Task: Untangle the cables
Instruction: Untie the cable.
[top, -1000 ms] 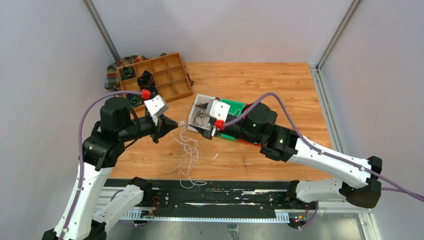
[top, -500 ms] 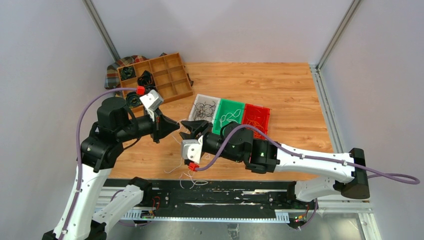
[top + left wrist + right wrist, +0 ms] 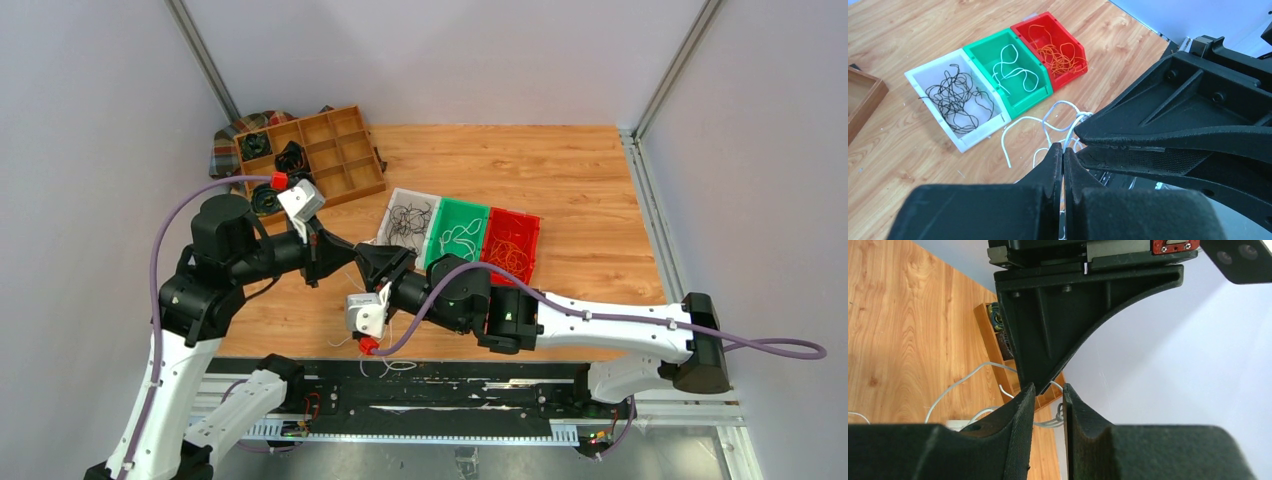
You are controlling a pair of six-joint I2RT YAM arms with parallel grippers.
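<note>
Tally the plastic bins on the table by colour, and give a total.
White bin: 1
Green bin: 1
Red bin: 1
Total: 3

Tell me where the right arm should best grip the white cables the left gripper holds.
Take the white cables on the short stretch just beyond the left gripper's pinch, coming head-on from the opposite side, jaws straddling it. There the strands are lifted off the table and bunched; lower down they fall in loose loops, likelier to slip.
</note>
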